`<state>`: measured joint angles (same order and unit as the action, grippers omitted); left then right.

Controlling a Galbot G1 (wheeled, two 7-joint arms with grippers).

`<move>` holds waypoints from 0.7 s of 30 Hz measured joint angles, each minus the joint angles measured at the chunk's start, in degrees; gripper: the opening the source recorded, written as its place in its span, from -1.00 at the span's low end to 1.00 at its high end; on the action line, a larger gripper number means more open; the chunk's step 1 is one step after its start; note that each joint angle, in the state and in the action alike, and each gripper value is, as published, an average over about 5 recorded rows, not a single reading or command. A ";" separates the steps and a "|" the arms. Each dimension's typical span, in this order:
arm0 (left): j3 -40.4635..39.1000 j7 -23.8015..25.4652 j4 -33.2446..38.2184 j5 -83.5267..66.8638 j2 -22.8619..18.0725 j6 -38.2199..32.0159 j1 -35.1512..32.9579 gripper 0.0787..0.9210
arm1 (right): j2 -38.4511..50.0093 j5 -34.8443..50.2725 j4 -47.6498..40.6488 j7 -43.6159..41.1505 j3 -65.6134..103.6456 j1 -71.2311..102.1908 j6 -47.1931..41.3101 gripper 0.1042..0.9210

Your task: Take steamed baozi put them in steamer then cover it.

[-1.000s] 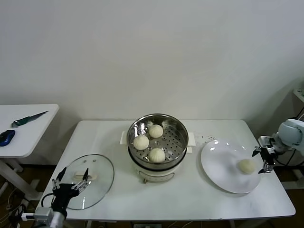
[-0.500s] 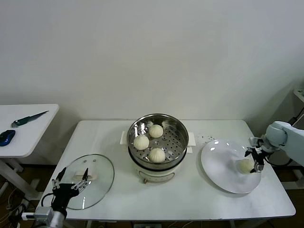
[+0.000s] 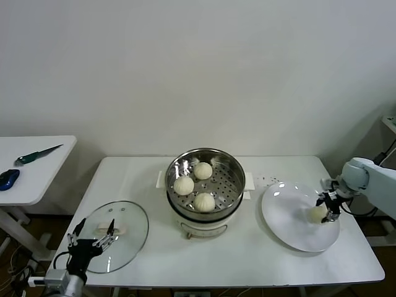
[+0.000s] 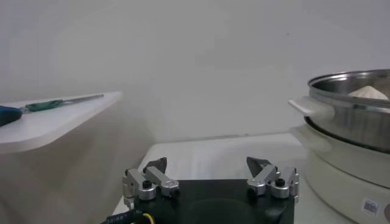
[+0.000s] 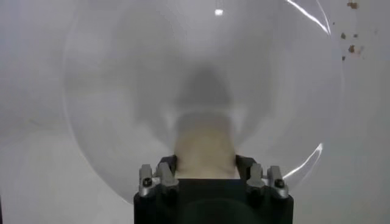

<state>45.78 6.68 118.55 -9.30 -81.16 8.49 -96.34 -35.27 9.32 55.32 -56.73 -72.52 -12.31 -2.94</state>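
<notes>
Right hand (image 3: 326, 208) pinching last cream-white round bun (image 3: 318, 214) on flat white plate (image 3: 288, 216); next, carrying toward nine o'clock, shiny steel steamer basket (image 3: 232, 168).

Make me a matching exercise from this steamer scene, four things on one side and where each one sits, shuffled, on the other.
Things:
1. glass lid
2. right gripper
3. green-handled knife
4. three baozi

Places:
A. on the side table at the robot's left
B. inside the steel steamer
C. flat on the main table, in front of the open left gripper
D. over the white plate, shut on the last baozi

Pairs: 1-C, 2-D, 3-A, 4-B
</notes>
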 measured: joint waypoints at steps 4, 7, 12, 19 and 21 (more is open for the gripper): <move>0.00 0.00 0.05 0.01 0.05 0.16 0.15 0.77 | -0.02 1.66 1.25 -0.58 -2.83 -3.59 0.01 0.30; 0.00 0.00 0.13 0.01 0.14 0.31 0.34 0.77 | -0.39 4.17 3.00 -1.11 -6.82 -8.60 -0.03 0.30; -0.12 0.11 0.47 0.02 0.25 0.74 0.72 0.77 | -2.20 10.56 7.35 -2.21 -16.17 -20.65 -0.42 0.30; -0.16 0.43 1.16 -0.07 0.66 1.48 0.81 0.77 | -7.50 22.41 14.62 -3.12 -26.10 -38.24 -2.03 0.30; -0.06 0.48 1.26 -0.09 0.77 1.55 0.88 0.77 | -9.31 25.76 16.48 -3.11 -27.54 -41.95 -2.70 0.30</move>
<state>45.72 7.16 119.80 -9.38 -80.40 10.03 -95.47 -44.58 35.07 71.81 -59.84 -100.05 -54.26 -5.64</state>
